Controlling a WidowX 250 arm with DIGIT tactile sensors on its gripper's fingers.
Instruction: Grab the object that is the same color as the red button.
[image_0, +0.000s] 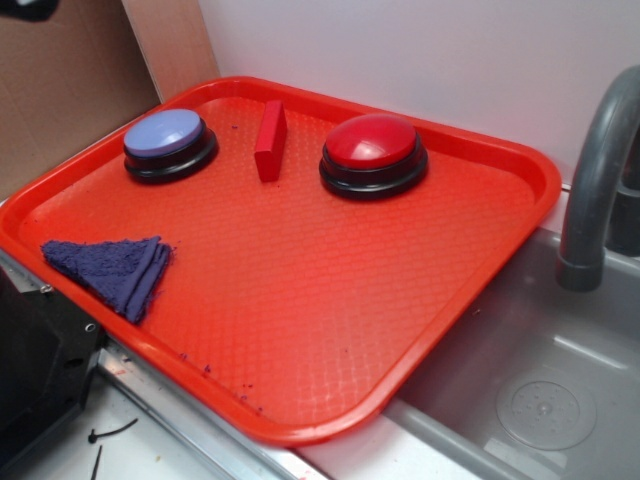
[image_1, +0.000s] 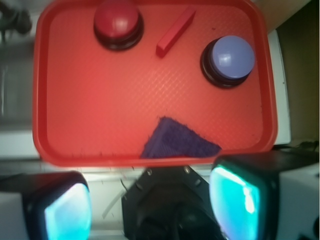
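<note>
A small red bar-shaped block (image_0: 270, 140) (image_1: 175, 31) lies on the big red tray (image_0: 300, 300) (image_1: 100, 110), between the two dome buttons. The red button (image_0: 374, 152) (image_1: 118, 23) sits on a black base on one side of the block. My gripper (image_1: 152, 202) hangs high over the tray's near edge, well away from the block. Its two teal-padded fingers (image_1: 67, 212) stand wide apart with nothing between them. The exterior view does not show the gripper's fingers.
A lavender-blue dome button (image_0: 168, 142) (image_1: 229, 60) stands on the block's other side. A folded purple cloth (image_0: 115, 268) (image_1: 177, 142) lies near the tray's front edge. A grey sink (image_0: 520, 390) with a faucet (image_0: 600, 180) adjoins the tray. A black base (image_1: 170, 205) sits below me.
</note>
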